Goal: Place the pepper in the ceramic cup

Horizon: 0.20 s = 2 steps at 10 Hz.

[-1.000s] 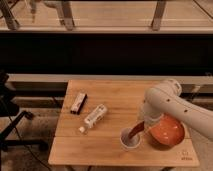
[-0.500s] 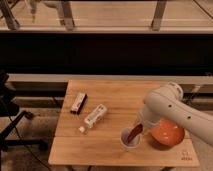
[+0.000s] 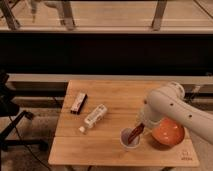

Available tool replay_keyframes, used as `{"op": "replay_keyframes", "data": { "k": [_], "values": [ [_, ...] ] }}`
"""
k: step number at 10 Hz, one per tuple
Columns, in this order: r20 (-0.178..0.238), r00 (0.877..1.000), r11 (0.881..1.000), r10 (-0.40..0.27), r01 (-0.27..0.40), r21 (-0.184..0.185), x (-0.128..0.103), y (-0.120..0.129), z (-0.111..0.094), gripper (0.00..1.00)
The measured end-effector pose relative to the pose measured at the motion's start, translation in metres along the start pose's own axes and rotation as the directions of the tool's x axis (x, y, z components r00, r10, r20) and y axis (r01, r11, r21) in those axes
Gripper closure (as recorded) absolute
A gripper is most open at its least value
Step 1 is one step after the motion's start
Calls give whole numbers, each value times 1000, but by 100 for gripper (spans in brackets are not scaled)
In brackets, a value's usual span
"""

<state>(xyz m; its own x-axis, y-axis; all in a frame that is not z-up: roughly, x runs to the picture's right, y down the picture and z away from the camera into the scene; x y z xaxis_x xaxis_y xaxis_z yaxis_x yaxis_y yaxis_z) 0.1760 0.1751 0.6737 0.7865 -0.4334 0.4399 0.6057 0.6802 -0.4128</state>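
Wooden table (image 3: 115,102) seen from its near long edge, with the robot arm (image 3: 177,107) reaching in from the right side. The gripper (image 3: 141,125) hangs low over the near right part of the table, just above and behind the ceramic cup (image 3: 129,138). The pepper (image 3: 136,134), slim and dark red-brown, slants from the gripper down into the cup's mouth, its lower end inside the rim; whether the gripper is clamped on the pepper's upper end cannot be told. The cup stands upright close to the near edge, right of centre. An orange-red bowl (image 3: 167,133) sits just beside the cup, towards the near right corner, partly behind the arm. On the left half of the table lie two elongated objects: a dark-sided box (image 3: 79,102) nearer the left edge, and a white bottle (image 3: 96,115) just right of it, both angled towards the near left corner. The bottle's white cap is on its lower end.
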Motion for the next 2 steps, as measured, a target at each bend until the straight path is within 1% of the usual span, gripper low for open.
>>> {"op": "replay_keyframes", "data": {
  "k": [2],
  "values": [
    [17, 999, 1000, -27, 28, -9, -2, -3, 2, 20]
  ]
}}
